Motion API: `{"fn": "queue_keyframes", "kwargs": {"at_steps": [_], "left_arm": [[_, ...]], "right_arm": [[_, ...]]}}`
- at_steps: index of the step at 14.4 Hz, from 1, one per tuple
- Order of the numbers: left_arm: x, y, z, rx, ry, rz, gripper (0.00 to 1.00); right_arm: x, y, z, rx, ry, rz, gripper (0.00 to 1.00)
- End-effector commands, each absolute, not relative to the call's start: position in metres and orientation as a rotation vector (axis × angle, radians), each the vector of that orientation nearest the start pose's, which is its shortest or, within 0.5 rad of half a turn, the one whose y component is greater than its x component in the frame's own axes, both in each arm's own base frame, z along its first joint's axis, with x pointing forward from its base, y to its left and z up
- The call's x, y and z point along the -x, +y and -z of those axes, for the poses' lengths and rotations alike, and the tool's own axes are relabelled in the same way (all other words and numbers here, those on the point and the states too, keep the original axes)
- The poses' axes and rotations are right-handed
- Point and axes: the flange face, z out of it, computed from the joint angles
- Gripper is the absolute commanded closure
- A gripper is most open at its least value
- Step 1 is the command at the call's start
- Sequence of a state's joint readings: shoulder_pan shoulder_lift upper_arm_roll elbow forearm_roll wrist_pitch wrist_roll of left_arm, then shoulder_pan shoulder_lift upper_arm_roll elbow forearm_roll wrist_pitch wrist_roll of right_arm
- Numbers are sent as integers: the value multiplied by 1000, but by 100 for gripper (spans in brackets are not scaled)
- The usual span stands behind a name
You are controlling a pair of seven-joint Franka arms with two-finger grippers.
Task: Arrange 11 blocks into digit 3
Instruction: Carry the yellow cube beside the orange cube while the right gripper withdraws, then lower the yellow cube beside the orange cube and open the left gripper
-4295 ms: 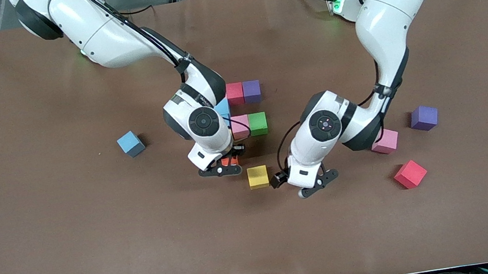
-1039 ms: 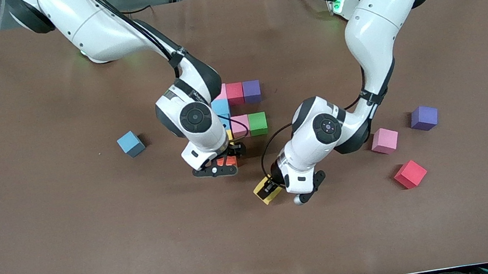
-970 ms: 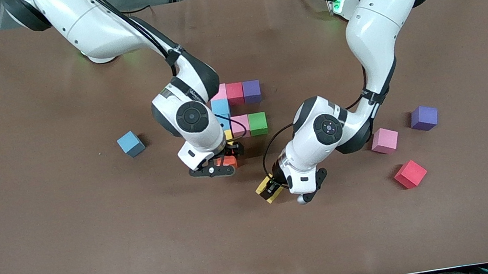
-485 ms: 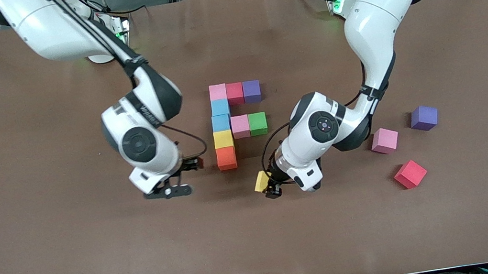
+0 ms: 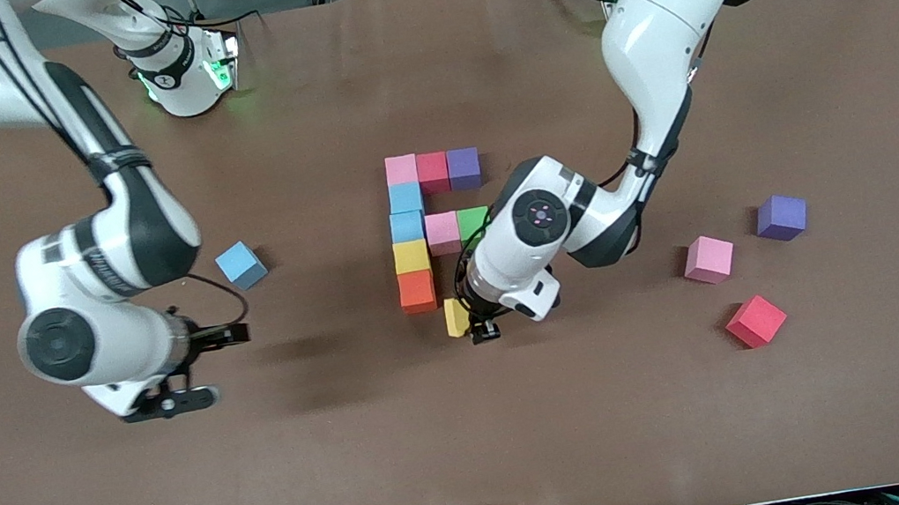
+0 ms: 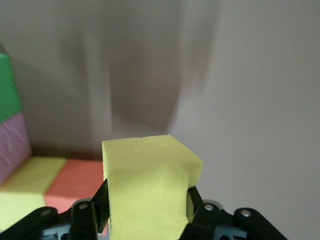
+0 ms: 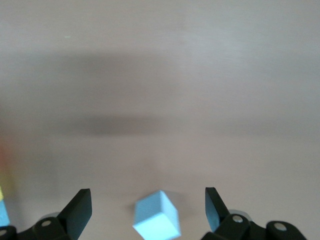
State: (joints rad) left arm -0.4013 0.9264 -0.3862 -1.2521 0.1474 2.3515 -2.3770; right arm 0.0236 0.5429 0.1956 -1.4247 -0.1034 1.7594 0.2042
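The right end effector (image 5: 168, 400) has swung away from the orange block (image 5: 417, 291) toward its own end of the table (image 5: 478, 444), fingers spread and empty, over bare table near the loose blue block (image 5: 241, 265). The left end effector (image 5: 473, 320) clamps a yellow block (image 5: 456, 317) just beside the orange one.

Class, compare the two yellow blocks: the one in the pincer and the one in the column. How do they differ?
The held yellow block is clamped in the left pincer; the column's yellow block rests on the table. The held one touches no block; the other sits between blue and orange blocks. Both share colour and size.
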Motion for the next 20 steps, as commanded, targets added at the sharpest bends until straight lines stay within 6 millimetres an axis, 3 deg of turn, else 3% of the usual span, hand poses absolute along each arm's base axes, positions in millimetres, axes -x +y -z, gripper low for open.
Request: {"fn": "queue_keyframes", "kwargs": {"at_steps": [1, 4, 6, 9, 15, 20], "left_arm": [[-590, -491, -244, -2008, 2182, 147, 67], [-578, -503, -236, -2044, 2167, 120, 67], [-566, -515, -230, -2074, 2154, 95, 67], [-561, -520, -225, -2096, 2146, 42, 67], [-552, -527, -216, -2106, 2152, 42, 67], [-546, -533, -214, -2115, 2144, 43, 67]], "right_arm": [[-660, 81, -409, 3176, 17, -305, 0], [-646, 54, -442, 3183, 80, -348, 0], [-629, 56, -457, 3197, 75, -344, 0], [-615, 40, -471, 3207, 121, -331, 0], [-608, -30, -497, 3124, 80, -293, 0], [-595, -40, -534, 3148, 95, -235, 0]]}}
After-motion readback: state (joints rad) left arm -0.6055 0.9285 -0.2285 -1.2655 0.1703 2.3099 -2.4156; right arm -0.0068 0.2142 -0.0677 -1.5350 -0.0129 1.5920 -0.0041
